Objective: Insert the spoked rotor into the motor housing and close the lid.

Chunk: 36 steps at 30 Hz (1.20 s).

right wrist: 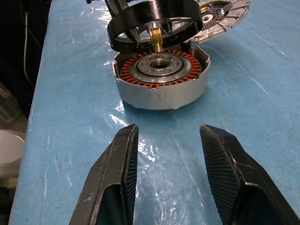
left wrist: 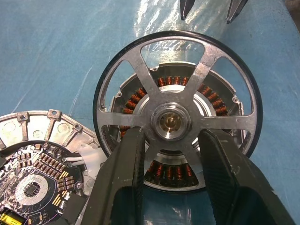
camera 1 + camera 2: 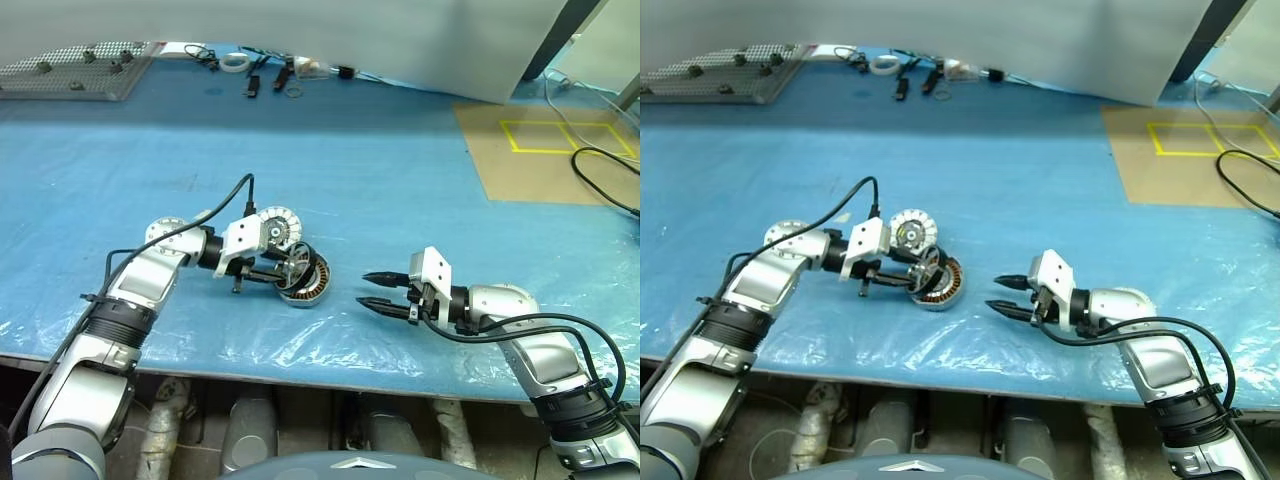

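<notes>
Nearest the front edge of the bench (image 3: 420, 120), toward its right side, the right gripper (image 3: 377, 289) hovers low over the blue sheet with its jaws apart and nothing between them, aimed at the motor housing (image 1: 161, 82) but well short of it.

Further in and to the left, the housing sits on the sheet, open side up, its ring of copper windings surrounding a dark central hole. Just above it the left gripper (image 3: 268, 277) holds the spoked rotor (image 2: 176, 105), jaws clamped across the hub with a finger on each side. The rotor hangs tilted, its brass shaft pointing down toward the central hole, the rim not yet seated in the can.

Behind the housing and touching it or very nearly, the lid (image 3: 274, 228) lies toward the middle of the bench, leaning with its circuit face showing.

The step in hand looks like the insertion. To do it well, the rotor probably needs levelling so the shaft enters the bore straight; a tilted rim could catch on the can's wall or scrape the windings. Lowering slowly, and freeing the hub only once the rim sits flush, seems wise. The right gripper could steady the can if it slides.
</notes>
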Each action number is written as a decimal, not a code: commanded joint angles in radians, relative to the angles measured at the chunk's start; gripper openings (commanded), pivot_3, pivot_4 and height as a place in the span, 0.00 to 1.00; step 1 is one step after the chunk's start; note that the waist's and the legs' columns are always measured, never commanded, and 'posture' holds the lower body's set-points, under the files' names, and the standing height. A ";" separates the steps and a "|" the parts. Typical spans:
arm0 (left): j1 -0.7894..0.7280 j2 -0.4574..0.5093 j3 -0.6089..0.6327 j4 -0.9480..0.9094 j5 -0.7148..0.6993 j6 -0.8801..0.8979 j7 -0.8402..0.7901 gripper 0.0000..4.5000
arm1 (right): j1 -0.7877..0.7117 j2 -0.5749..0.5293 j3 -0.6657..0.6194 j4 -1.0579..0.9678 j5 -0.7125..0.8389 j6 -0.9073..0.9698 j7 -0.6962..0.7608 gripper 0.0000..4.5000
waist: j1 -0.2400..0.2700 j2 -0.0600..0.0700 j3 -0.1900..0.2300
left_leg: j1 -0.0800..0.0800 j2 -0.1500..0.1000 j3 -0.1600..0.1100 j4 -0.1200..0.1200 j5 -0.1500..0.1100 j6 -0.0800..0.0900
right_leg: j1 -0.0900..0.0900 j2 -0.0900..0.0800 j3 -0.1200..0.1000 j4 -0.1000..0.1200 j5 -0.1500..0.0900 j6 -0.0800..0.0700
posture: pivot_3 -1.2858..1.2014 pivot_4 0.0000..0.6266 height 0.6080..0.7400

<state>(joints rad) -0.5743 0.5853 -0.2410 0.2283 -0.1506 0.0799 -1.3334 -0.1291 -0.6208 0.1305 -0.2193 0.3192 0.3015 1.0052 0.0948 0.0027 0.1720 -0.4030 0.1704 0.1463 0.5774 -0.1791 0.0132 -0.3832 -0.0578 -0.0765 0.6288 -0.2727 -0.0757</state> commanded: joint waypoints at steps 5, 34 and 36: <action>-0.026 0.005 -0.010 0.021 0.043 -0.024 0.028 0.47 | -0.008 -0.002 -0.003 -0.042 0.010 0.013 -0.004 0.48 | 0.000 0.000 0.000 | 0.000 0.000 0.000 0.001 0.000 0.000 | 0.000 0.000 0.000 0.001 0.000 0.000 | 0.52 0.24 1.00; 0.272 0.080 0.298 -0.337 -0.273 0.236 0.163 0.73 | -0.211 0.053 0.000 0.069 0.040 0.006 0.049 0.48 | -0.008 0.001 0.000 | 0.000 0.000 0.000 0.003 0.000 0.000 | -0.001 0.000 0.001 0.004 -0.001 -0.001 | 0.52 0.24 1.00; 0.322 0.064 0.319 -0.358 -0.279 0.240 0.210 0.73 | -0.244 0.073 0.019 0.107 0.031 -0.003 0.062 0.48 | -0.009 0.001 0.000 | 0.000 0.000 0.000 0.003 0.000 0.000 | -0.001 0.000 0.001 0.004 -0.001 -0.001 | 0.52 0.24 1.00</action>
<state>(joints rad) -0.2645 0.6553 0.0404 -0.0817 -0.4052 0.3176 -1.1586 -0.3532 -0.5587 0.1380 -0.1159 0.3401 0.3110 1.0519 0.0859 0.0036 0.1717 -0.4026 0.1706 0.1468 0.5803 -0.1789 0.0136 -0.3841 -0.0579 -0.0754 0.6335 -0.2733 -0.0768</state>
